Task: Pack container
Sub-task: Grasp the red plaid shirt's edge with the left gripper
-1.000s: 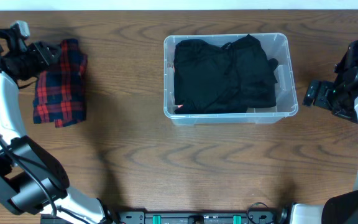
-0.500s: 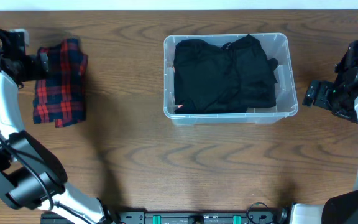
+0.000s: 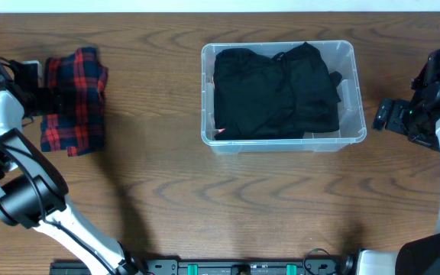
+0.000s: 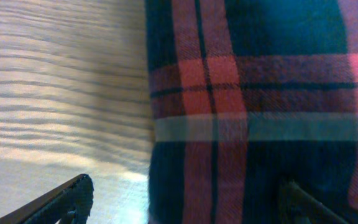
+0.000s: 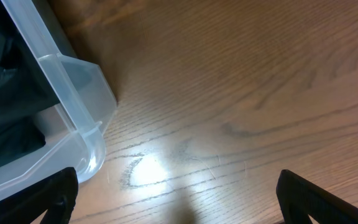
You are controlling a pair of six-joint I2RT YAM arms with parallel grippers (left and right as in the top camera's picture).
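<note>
Left jaws: my left gripper (image 4: 185,200) is spread wide and clamps nothing. It straddles the edge of the plaid shirt (image 3: 75,103), one finger over cloth, the other over bare table (image 3: 166,198).
Right jaws: my right gripper (image 3: 386,114) is wide apart and empty, above bare wood.
Container: the container (image 3: 281,144) sits mid-table with black clothing (image 3: 273,92) inside.
Container from left jaws: well apart.
Container from right jaws: near; its rounded corner shows just beside one finger, not touching.
</note>
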